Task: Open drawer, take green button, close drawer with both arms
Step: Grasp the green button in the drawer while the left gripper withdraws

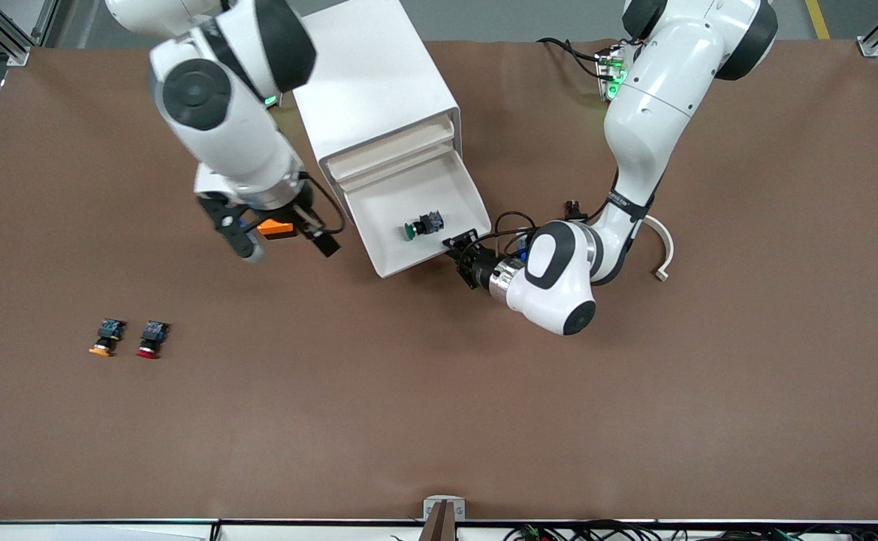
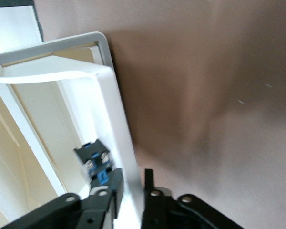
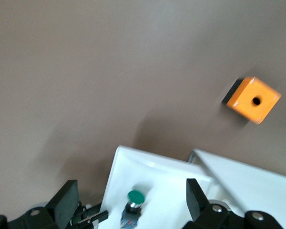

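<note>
**A:** From the front camera, what do you see?

**B:** A white box-shaped cabinet (image 1: 378,83) stands on the brown-covered bench (image 1: 439,421). Its wide, shallow white plastic drawer (image 1: 390,259) is pulled out toward the camera. The small push button with the round green cap (image 1: 423,225) lies on its side in the tray. The left arm's black two-finger tool (image 1: 460,248) is low at the drawer's front corner, toward the left arm's end of the bench. The right arm's black two-finger tool (image 1: 282,239) hangs over bare bench beside the drawer, with a small orange block (image 1: 275,228) showing between its fingers. An orange-capped button (image 1: 105,336) and a red-capped button (image 1: 152,339) lie side by side near the right arm's end.

**A:** And the left wrist camera?

**B:** The left tool (image 2: 133,186) has one finger on each side of the drawer's flat cream-white front (image 2: 119,129). The fingers sit narrowly apart about the panel, with a sliver of room showing at one finger. The button's black and blue rear (image 2: 95,162) shows just inside the panel.

**A:** The right wrist camera?

**B:** The right tool (image 3: 133,200) is spread wide and holds nothing. The green cap (image 3: 135,196) lies in the drawer (image 3: 128,167) below, between the fingers in this view. The orange block (image 3: 253,99) lies on the bench, apart from the drawer.
</note>
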`<state>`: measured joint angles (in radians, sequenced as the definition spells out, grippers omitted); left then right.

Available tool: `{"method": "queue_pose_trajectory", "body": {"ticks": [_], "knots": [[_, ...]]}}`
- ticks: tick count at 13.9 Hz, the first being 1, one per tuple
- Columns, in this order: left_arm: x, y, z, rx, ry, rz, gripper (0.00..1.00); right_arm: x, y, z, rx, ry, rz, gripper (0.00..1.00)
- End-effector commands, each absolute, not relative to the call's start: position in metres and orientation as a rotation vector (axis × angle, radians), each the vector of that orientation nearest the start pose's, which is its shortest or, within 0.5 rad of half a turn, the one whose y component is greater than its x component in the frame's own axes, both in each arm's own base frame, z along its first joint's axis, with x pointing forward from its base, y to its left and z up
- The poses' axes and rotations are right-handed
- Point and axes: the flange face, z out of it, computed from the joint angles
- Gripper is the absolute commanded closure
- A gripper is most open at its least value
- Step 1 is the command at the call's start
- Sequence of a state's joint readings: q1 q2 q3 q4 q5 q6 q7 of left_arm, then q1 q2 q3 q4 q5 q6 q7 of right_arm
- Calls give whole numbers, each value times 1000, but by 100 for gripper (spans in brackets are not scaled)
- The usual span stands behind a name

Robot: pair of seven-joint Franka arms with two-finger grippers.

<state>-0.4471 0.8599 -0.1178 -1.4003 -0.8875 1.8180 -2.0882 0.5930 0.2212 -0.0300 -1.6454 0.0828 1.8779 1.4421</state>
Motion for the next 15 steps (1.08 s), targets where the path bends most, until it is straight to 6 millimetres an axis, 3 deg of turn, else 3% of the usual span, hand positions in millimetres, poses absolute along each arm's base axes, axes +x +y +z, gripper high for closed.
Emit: {"method": "queue_pose_trajectory", "body": {"ticks": [1, 3, 6, 9, 11, 15], "knots": [[574, -415, 201, 1587, 2415, -1549, 1, 510, 382, 450, -2688, 1475, 62, 0], [577, -412, 206, 1580, 2414, -1543, 1, 501, 405, 430, -2679, 1512, 59, 0], [598, -388, 220, 1537, 2402, -1513, 1, 486, 430, 408, -2673, 1564, 62, 0], [627, -360, 252, 1485, 2369, -1464, 1, 474, 453, 383, -2665, 1619, 50, 0], [639, -334, 265, 1549, 2394, -1340, 1, 463, 469, 368, -2646, 1668, 2, 0], [645, -314, 291, 1796, 2425, -1006, 1, 452, 489, 341, -2554, 1809, -10, 0]]}}
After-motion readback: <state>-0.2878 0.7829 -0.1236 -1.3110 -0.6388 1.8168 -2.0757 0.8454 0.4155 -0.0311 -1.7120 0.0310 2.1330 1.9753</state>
